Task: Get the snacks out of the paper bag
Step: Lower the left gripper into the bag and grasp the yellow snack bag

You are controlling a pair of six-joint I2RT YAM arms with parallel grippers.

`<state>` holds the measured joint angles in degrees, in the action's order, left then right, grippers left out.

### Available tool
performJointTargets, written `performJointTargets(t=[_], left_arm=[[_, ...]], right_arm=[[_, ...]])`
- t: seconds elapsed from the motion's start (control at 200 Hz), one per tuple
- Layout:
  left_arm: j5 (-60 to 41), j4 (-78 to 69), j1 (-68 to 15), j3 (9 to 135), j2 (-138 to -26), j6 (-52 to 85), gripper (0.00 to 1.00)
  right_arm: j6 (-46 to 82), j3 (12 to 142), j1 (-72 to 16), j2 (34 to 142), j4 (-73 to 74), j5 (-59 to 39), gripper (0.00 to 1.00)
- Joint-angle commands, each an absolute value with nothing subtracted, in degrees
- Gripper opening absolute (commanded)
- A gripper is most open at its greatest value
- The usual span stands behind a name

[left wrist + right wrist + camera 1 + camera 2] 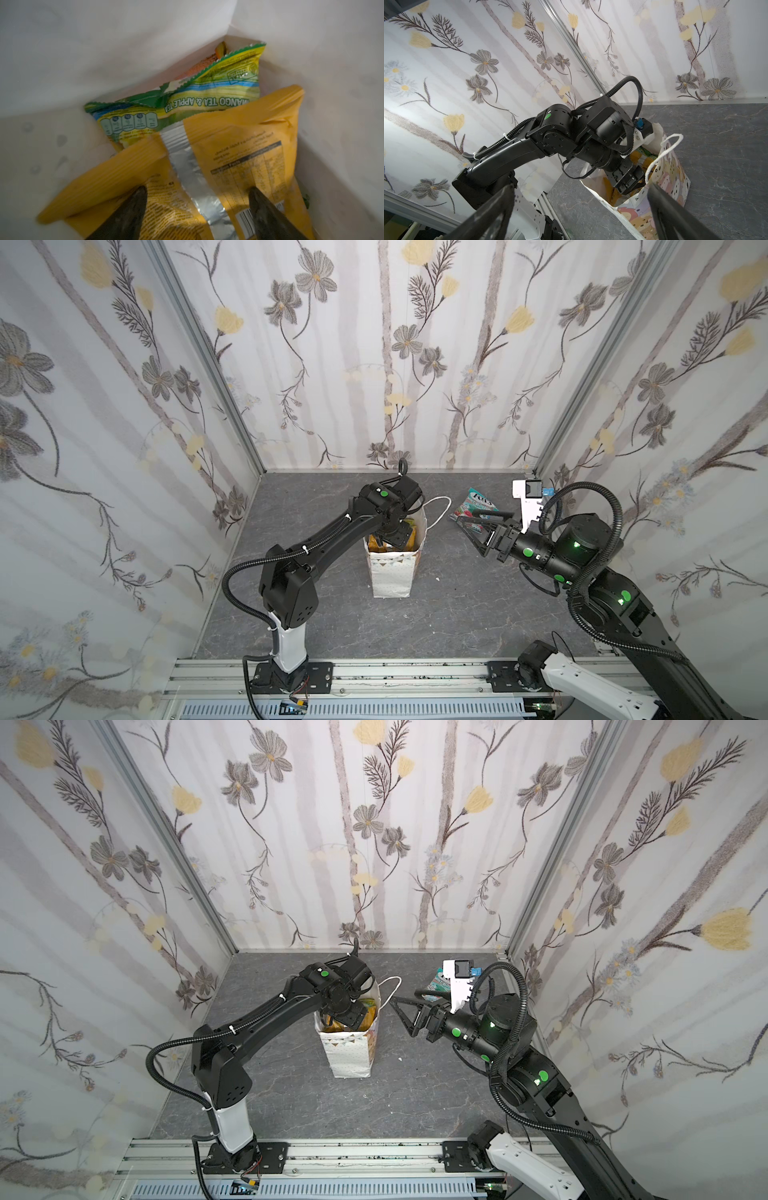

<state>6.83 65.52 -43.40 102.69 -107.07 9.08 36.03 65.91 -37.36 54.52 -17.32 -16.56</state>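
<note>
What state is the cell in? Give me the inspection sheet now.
Surface: grey marbled tabletop, mostly bare.
Job's things: paper bag upright mid-table; teal packet out on the table; yellow-orange chip bag, green-yellow packet and orange-red packet inside the bag.
Clutter: one small white speck beside the bag.
Grippers: left gripper inside the bag, open, tips at the chip bag; right gripper open, empty, in the air beside the bag.
Cables: black conduit looped along both arms, none on the tabletop.
Surroundings: floral wall panels on three sides; aluminium rail at the front.
</note>
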Motion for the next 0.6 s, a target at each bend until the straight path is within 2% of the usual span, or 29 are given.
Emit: performJointTargets(t=[0.0, 0.075, 0.305, 0.595], left_arm=[[6.0, 64.9, -43.4, 101.3, -107.6, 10.1, 0.71], [5.9, 64.4, -43.4, 100.7, -107.7, 10.2, 0.65], [5.0, 63.7, -43.4, 100.4, -107.7, 10.6, 0.35], [3.8, 63.4, -43.3, 101.4, -106.0, 10.7, 0.08]], right_arm=[[36.6, 65.9, -37.4, 54.8, -14.6, -16.5, 0.99], [36.6, 66.0, -37.4, 54.8, -14.5, -16.7, 0.99], [36.6, 66.1, -37.4, 54.8, -14.6, -16.5, 0.99], [36.7, 66.0, -37.4, 54.7, -14.7, -16.3, 0.99]])
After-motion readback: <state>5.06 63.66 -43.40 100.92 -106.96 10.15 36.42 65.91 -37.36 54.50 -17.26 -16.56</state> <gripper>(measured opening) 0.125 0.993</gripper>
